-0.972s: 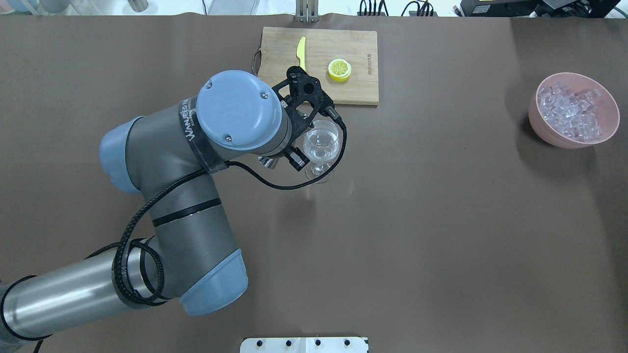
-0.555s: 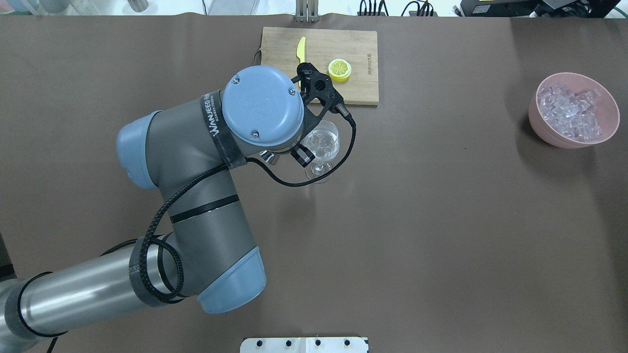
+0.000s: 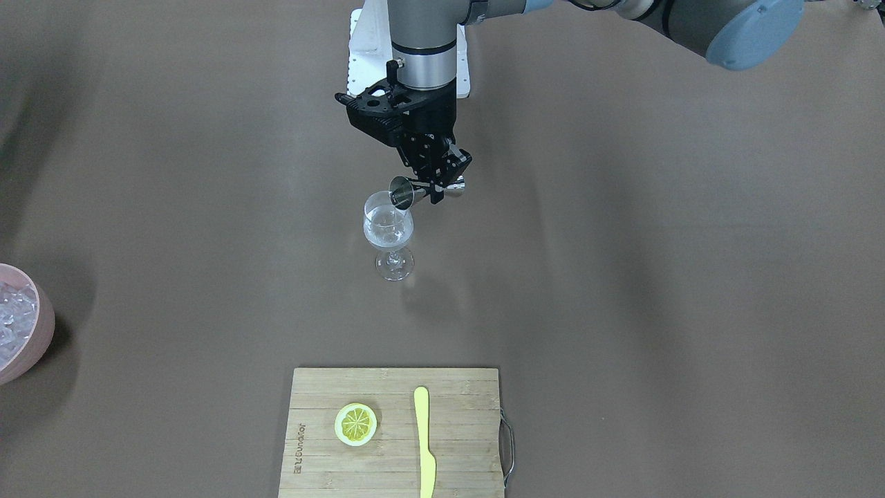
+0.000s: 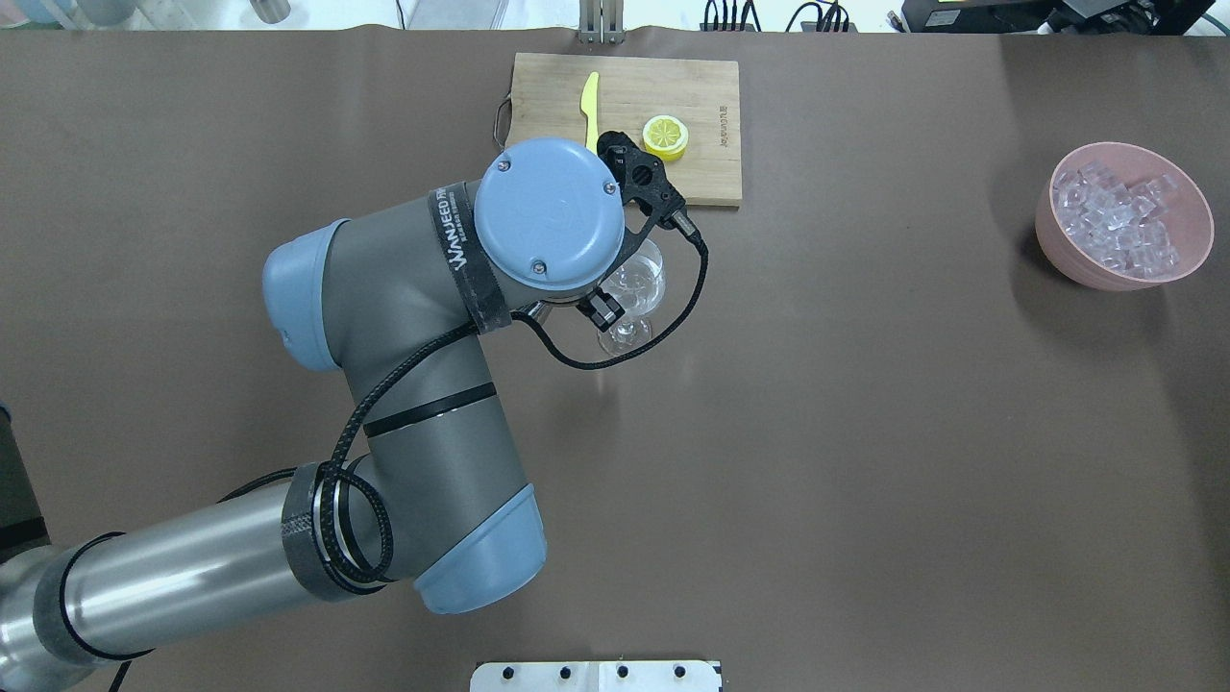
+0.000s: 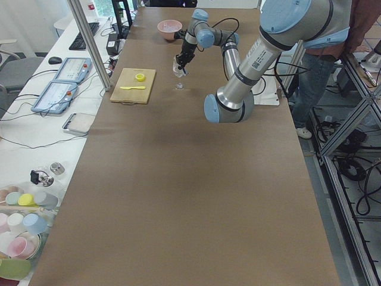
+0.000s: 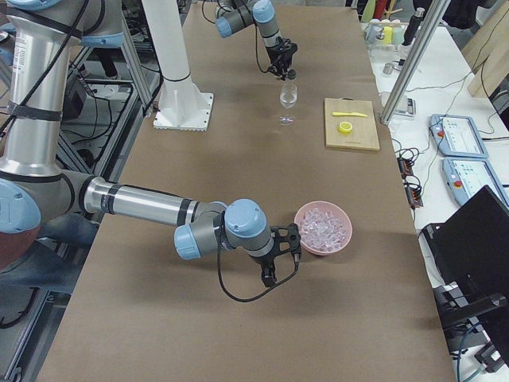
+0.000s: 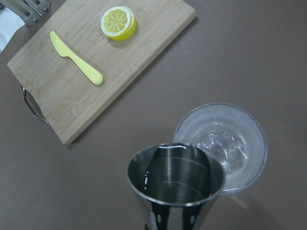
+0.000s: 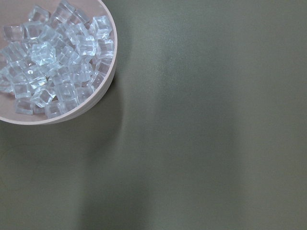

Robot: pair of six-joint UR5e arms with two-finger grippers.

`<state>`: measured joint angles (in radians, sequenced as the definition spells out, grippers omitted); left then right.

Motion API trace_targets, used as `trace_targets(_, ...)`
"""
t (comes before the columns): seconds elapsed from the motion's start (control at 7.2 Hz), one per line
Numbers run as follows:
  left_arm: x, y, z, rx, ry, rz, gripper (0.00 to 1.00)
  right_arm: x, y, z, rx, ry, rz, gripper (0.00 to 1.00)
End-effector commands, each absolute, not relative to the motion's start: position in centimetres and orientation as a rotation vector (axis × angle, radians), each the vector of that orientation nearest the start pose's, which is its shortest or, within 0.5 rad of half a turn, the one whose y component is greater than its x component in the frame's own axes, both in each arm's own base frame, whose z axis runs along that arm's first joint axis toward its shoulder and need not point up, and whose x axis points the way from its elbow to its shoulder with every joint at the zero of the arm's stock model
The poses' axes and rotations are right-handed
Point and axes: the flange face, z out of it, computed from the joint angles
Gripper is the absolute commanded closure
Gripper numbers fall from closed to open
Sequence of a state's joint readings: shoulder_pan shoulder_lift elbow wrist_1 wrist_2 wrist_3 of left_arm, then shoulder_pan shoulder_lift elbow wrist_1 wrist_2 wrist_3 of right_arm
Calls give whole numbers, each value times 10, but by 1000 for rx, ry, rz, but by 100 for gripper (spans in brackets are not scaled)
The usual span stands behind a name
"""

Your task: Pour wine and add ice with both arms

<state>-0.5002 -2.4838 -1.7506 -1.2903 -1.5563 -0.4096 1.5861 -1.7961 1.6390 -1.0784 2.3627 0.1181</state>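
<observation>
My left gripper is shut on a small steel jigger, tipped on its side with its mouth at the rim of the clear stemmed glass. In the left wrist view the jigger looks nearly empty, and the glass beside it holds wine well up its bowl. The ice fills a pink bowl at the far right. My right gripper hovers low beside that bowl. I cannot tell whether it is open or shut; its wrist view shows only ice and table.
A wooden cutting board behind the glass carries a half lemon and a yellow knife. The left arm's wrist covers part of the glass from above. A white pedestal stands at the robot's side. A person stands by the table.
The left arm has swung to the right and its wrist has turned, bringing the jigger over the glass rim and tipping it further. The glass and bowl have not moved.
</observation>
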Motion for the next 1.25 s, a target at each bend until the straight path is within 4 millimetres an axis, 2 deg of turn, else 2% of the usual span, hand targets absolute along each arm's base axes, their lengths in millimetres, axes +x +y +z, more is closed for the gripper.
trace_targets(0.0,515,-430,66,612,517,622,100,69,-410,672,276,-799,-7,0)
trace_targets(0.42,515,-425,59,577,445,628,100,69,-411,671,277,-799,-8,0)
trace_targets(0.69,532,-424,41,564,381,638,100,69,-413,673,274,-799,-5,0)
trace_targets(0.97,542,-430,39,550,334,638,100,69,-413,675,269,-799,-3,0)
trace_targets(1.11,553,-432,31,550,289,640,100,69,-413,676,268,-799,-2,0)
